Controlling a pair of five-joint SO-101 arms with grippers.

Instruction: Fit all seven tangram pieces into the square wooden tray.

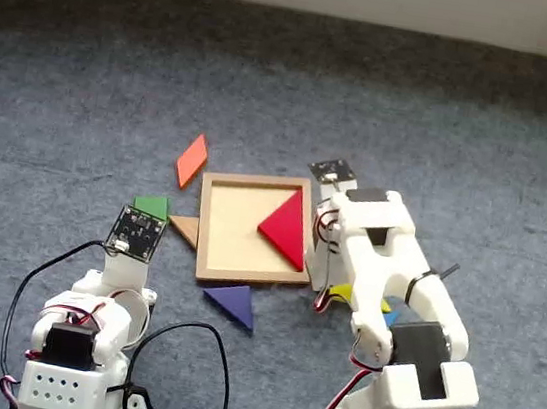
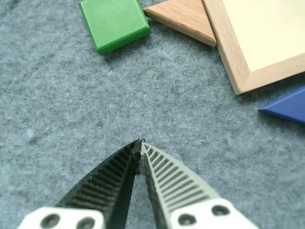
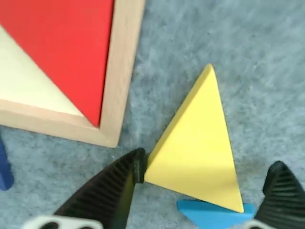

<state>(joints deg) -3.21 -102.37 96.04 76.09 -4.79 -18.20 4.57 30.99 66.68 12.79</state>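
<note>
Your right hand [image 3: 208, 167] is wide open astride the yellow triangle [image 3: 198, 138], just outside the tray [image 3: 121, 71] corner and overlapping a blue piece [image 3: 209, 215]. It looks thin, rigid, light, probably slick, so pinch opposite edges low. Your left hand [image 2: 140, 144] is closed, empty.

tray [image 1: 201, 225] left half free | red triangle [image 1: 287, 229] fills right | right arm [image 1: 379, 249] crowds right rim

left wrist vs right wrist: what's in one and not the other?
Left wrist, not right: green square, wooden triangle, left hand shut above the carpet.
Right wrist, not left: red triangle in the tray, yellow triangle between the open right hand's fingers, light blue piece at its edge.
Both: tray rim, carpet, probably the dark blue triangle.
</note>
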